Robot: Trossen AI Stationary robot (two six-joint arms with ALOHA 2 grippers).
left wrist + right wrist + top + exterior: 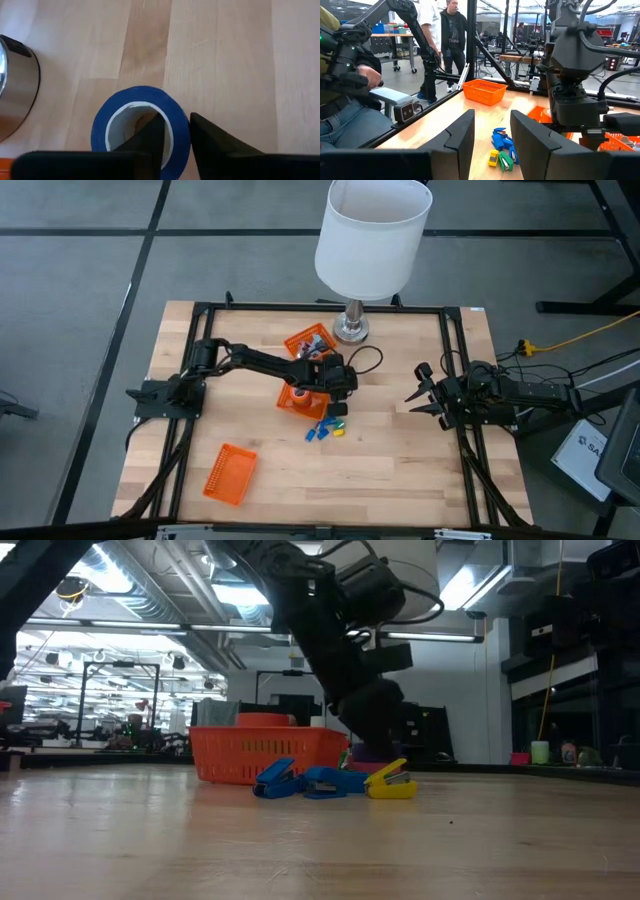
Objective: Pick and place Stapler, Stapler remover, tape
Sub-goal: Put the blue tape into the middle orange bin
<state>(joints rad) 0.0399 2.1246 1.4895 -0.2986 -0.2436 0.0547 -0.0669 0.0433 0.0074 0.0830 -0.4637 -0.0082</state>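
Left tool (pixel 175 142) has one finger inside the blue tape roll (pixel 135 127) and one outside, pinching its wall (roll sits on the worktop (pixel 400 460), mid-table beside an orange basket (pixel 296 397)). Right tool (pixel 492 137) waits open at the right edge.

— What stood at the back of the wooden counter (pixel 400 470)?
— A lamp with a white shade (pixel 371 235) and a round metal base (pixel 351 330).
— Anything beyond the counter?
— Two people (pixel 442 40) stood in the room, beside a black frame post.
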